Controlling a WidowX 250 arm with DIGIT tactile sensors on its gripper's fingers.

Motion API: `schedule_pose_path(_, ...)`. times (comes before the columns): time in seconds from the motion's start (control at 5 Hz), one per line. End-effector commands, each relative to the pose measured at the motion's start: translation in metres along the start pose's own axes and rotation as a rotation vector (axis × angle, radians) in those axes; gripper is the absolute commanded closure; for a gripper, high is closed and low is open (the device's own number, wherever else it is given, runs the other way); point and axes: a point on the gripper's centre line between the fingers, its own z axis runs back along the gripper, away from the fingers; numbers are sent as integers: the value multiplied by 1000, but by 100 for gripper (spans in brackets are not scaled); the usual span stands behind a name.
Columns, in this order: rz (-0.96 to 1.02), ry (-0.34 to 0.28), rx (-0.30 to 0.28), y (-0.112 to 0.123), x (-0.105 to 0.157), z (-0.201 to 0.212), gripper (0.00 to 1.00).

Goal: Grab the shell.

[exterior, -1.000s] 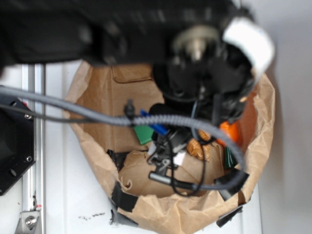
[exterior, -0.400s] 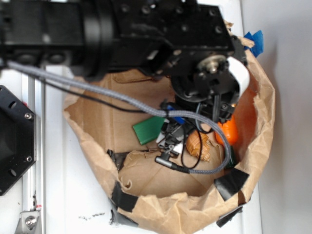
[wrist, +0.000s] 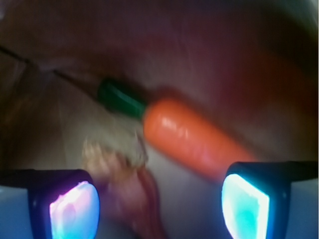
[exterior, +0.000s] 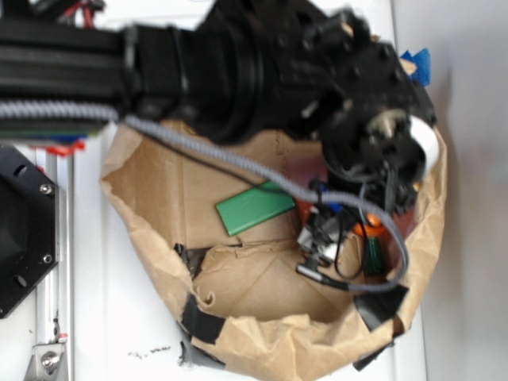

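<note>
One shell is what I care about, and on my wrist feed it shows as a blurred tan, ribbed shape low in the picture, lying on the brown paper floor just beside the inner edge of the left finger pad. It sits between the two glowing pads, nearer the left one, and nothing grips it. The gripper has its jaws spread wide apart, released, with the right pad far over at the other side.

Just above the shell lies the orange toy carrot, slanting down toward the right pad, its green stem pointing up and left. I cannot tell through the blur whether shell and carrot touch.

From the exterior camera, everything sits inside a crumpled brown paper bag patched with black tape along its lower edge. My arm reaches over the bag's right half and hides the shell there; only a bit of orange carrot peeks out under the wrist. A flat green card lies on the bag floor to the left, well apart from the gripper. A grey braided cable trails across the opening.
</note>
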Motion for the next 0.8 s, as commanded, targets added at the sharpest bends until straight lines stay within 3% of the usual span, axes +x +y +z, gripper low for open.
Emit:
schedule_pose_path(0.0,-107,6,-21,-29,10,-6,0)
schedule_pose_path(0.4,-152,-3,-68,-56,-10,3,0)
schedule_pose_path(0.6,-162,8,-62,-62,-16,-7,0)
